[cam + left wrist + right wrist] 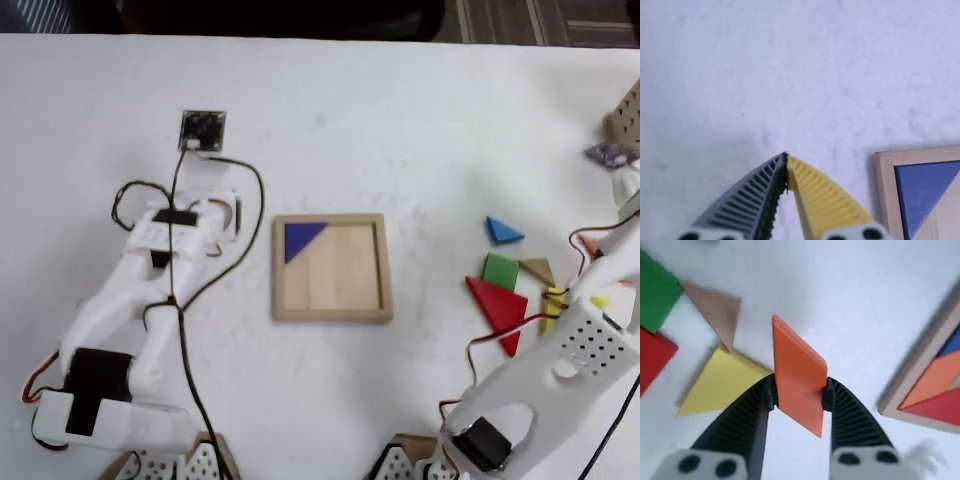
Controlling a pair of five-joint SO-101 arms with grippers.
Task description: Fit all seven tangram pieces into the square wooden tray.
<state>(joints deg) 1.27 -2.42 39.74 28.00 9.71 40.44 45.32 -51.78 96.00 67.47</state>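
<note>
I start at the square wooden tray (331, 315), which lies flat on the white table (420, 120). It holds one piece, a dark blue triangle (301, 238), tucked into its far left corner with two sides against the rim. The rest of the tray floor is bare wood.

My left gripper (786, 165) sits just off the tray's left rim, near that blue corner. Its grey and yellow fingers are pressed tip to tip with nothing between them, over plain tabletop.

My right gripper (800, 387) is well off to the tray's right, among the loose pieces. Its jaws are clamped on the two long edges of an orange piece (797, 360), a slanted four-sided slab held tilted above the table. A yellow triangle (720, 382) lies close beside it, touching a tan triangle (715, 310) at one tip. Next to those are a green square (499, 271), a large red triangle (498, 305) and a small light blue triangle (503, 231).

A strip of open white table separates the tray's right rim from this cluster.

On the side of the orange piece away from the cluster, I see the corner of another wooden frame (888, 407) with orange, red and blue shapes inside.
</note>
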